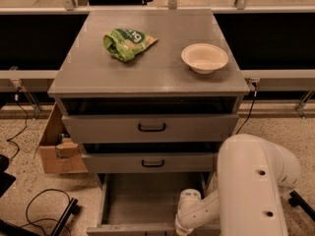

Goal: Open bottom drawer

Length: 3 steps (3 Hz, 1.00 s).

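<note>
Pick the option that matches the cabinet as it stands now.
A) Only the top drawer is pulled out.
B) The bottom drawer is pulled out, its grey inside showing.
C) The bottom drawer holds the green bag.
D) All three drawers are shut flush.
B: the bottom drawer stands pulled out well past the middle drawer, its inside bare and grey; the green bag lies on the cabinet top, and the gripper is low at the drawer's front right.

Speckled terrazzo floor (24, 166) with black cables (42, 208), a cardboard box (56, 149), dark panels behind.
</note>
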Tool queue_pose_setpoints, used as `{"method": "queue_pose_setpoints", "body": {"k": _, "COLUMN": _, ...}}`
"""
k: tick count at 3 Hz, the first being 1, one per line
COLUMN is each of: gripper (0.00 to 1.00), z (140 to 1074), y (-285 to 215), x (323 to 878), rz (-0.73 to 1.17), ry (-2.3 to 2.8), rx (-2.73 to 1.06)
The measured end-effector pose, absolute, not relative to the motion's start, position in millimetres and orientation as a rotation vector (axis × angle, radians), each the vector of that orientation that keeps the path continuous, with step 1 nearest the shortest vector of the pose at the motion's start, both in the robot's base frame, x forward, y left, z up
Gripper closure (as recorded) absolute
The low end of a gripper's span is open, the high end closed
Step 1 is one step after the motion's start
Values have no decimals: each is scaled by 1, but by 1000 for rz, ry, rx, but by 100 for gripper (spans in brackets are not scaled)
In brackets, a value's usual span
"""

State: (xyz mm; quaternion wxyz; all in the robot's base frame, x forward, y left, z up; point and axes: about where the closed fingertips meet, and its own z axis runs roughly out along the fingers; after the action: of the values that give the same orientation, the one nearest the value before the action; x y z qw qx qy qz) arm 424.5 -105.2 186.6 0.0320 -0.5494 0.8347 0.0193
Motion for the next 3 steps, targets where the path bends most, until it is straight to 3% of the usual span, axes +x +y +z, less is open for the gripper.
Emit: {"method": "queue_pose_setpoints", "body": {"k": 3, "gripper": 100, "z": 187, "y": -105, "x": 425, "rz": 59, "ry": 2570, "rx": -1692}}
